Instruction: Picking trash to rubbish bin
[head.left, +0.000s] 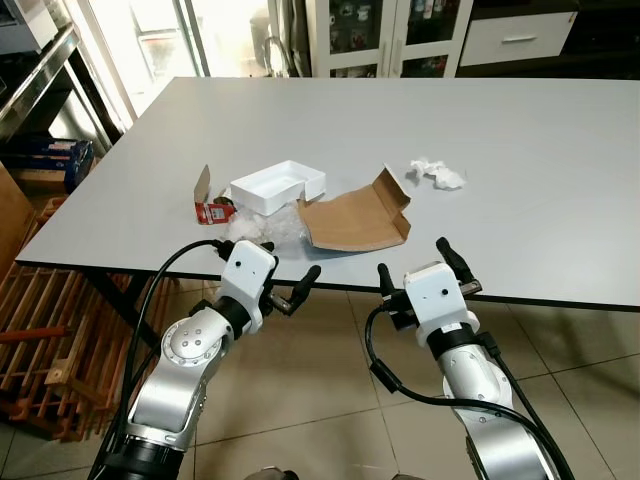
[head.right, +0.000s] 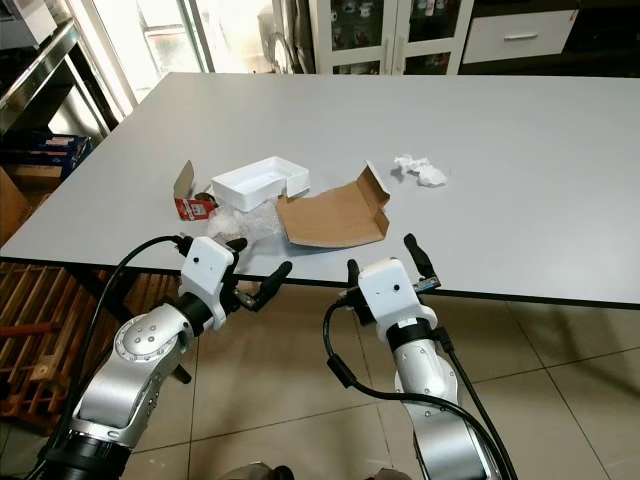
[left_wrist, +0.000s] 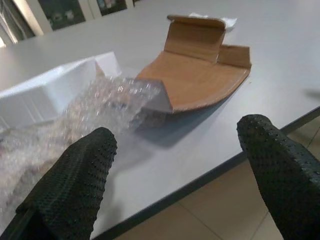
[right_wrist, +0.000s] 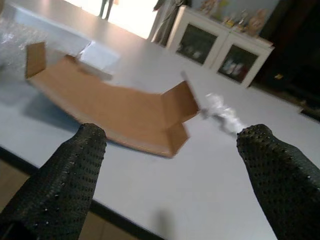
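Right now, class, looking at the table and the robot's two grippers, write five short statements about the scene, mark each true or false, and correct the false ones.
1. The brown cardboard piece lies on the grey table. True.
2. The left gripper is shut on the bubble wrap. False: its fingers are open and hold nothing, short of the table edge.
3. The crumpled white tissue lies apart from the cardboard piece. True.
4. The white tray is stacked on top of the cardboard piece. False: it sits beside it, on the table.
5. The right gripper is open. True.
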